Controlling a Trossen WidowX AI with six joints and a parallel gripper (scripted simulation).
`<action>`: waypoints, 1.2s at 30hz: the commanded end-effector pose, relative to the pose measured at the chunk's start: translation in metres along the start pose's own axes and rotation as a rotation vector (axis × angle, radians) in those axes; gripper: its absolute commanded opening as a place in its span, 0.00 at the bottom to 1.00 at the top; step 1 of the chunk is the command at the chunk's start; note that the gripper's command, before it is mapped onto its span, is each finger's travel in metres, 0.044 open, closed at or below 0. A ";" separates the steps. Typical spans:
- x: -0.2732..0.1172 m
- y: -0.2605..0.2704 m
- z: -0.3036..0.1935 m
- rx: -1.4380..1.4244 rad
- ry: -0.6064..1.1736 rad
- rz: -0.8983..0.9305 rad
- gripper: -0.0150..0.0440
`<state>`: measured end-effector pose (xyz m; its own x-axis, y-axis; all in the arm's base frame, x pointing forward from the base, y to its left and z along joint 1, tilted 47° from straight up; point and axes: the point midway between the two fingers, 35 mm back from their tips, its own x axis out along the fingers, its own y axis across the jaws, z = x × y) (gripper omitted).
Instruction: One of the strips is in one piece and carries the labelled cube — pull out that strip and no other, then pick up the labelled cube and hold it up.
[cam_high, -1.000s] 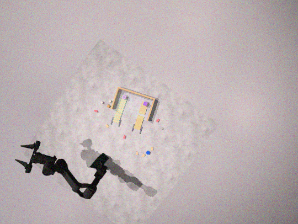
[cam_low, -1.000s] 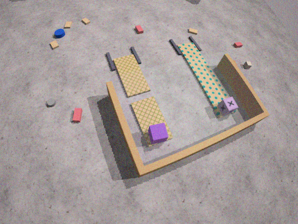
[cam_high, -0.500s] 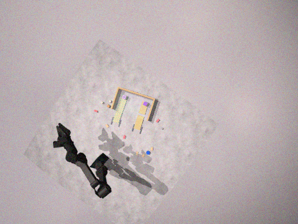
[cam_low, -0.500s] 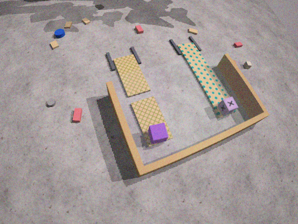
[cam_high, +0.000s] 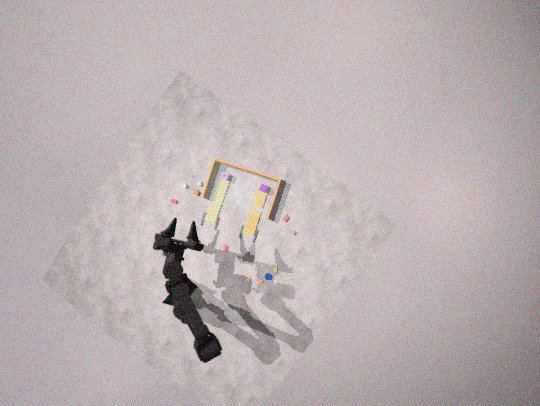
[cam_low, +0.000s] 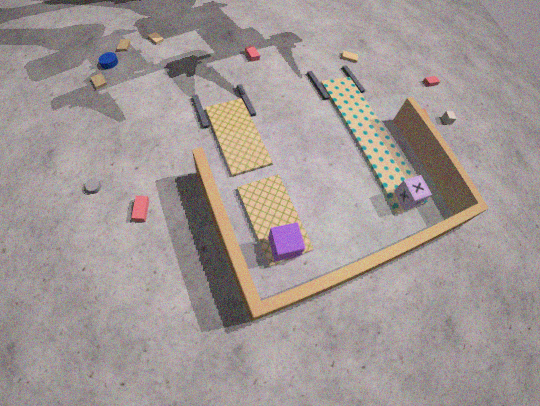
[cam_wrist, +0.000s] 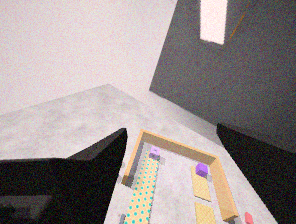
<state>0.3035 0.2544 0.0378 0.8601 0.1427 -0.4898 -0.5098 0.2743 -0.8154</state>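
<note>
Teal dots cover your one whole strip (cam_high: 214, 203) (cam_low: 370, 129) (cam_wrist: 144, 192); its far end bears the lilac cube (cam_high: 226, 176) (cam_low: 416, 188) (cam_wrist: 155, 151), marked with crosses. Two cross-hatched pieces lie apart, one under a plain purple cube (cam_high: 263, 188) (cam_low: 287, 241) (cam_wrist: 201, 169). Three smooth wooden walls (cam_high: 248, 169) (cam_low: 370, 258) (cam_wrist: 178, 144) surround both cubes. Your pincer (cam_high: 184, 228) (cam_wrist: 171, 130) is released, empty.

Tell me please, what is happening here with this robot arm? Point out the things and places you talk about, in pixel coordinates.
The arm has its gripper (cam_high: 184, 231) open and holding nothing, reaching toward the two strips. The dotted strip (cam_high: 217, 204) (cam_low: 369, 132) (cam_wrist: 143, 192) is in one piece, and the lilac cube marked with an X (cam_high: 226, 176) (cam_low: 414, 190) (cam_wrist: 155, 152) sits on its far end, inside the three-sided wooden wall (cam_high: 248, 169) (cam_low: 367, 261) (cam_wrist: 175, 143). The other strip is split in two and carries a purple cube (cam_high: 263, 188) (cam_low: 287, 241) (cam_wrist: 201, 169). Neither cube is lifted.
</note>
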 end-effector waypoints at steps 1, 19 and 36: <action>-0.002 -0.027 -0.074 0.253 0.220 -0.113 0.93; -0.015 -0.047 -0.134 0.468 0.386 -0.252 0.93; 0.076 0.001 -0.164 0.450 0.940 0.048 0.25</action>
<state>0.3572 0.1182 -0.0207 0.5640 -0.4897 -0.6649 -0.2917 0.6351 -0.7152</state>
